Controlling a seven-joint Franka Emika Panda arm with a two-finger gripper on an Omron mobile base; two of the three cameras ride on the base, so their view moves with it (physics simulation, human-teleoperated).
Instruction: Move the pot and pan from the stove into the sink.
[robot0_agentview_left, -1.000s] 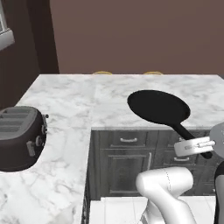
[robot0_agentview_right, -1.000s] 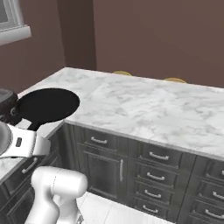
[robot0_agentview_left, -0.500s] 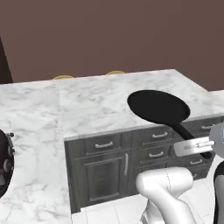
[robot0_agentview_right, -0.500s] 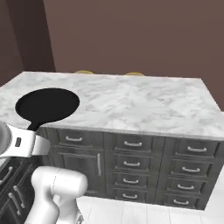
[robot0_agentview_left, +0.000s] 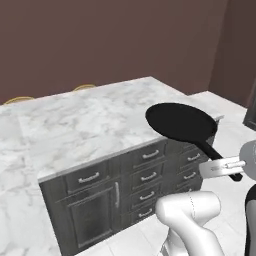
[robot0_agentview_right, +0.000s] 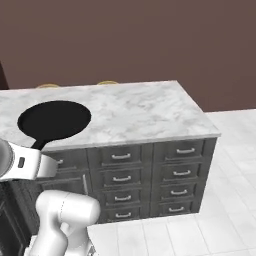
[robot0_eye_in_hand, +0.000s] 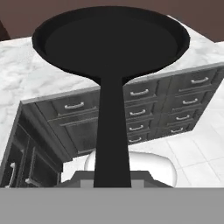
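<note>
- The pan (robot0_agentview_left: 181, 122) rides in mid-air, held level out in front of the arm, over the edge of the marble counter (robot0_agentview_left: 85, 120).
- Jaws are clamped tight on the end of its long black handle (robot0_eye_in_hand: 112, 131) (the gripper (robot0_agentview_left: 226, 166) sits at the right of the left base view).
- Inside the pan: bare black, nothing in it.
- Below the counter, dark grey drawers (robot0_agentview_right: 150, 175) with silver pulls, and a pale tiled floor (robot0_agentview_right: 220, 220).

Even, soft rendered light; faint shadows; no glare; slightly coarse, unblurred.
</note>
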